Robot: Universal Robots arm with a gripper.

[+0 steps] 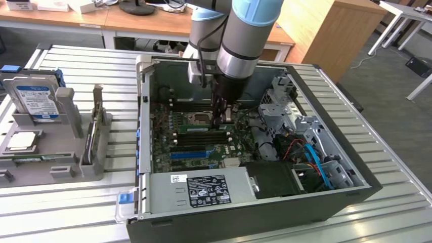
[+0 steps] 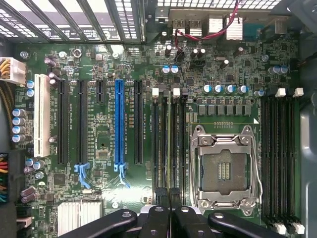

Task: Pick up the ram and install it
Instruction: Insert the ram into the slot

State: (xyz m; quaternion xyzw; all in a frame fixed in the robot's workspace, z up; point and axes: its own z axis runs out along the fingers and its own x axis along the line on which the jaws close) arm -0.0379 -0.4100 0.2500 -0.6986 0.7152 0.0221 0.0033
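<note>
I see the jaws clenched, low beside the processor socket — the ram lies along a slot there, its long axis running with the slot, one end directly under the jaws; pinched or merely touched, I can't tell.

There are one open black computer case, one green motherboard, one silver processor socket, one blue expansion slot, one white expansion slot and eight black memory slots.
</note>
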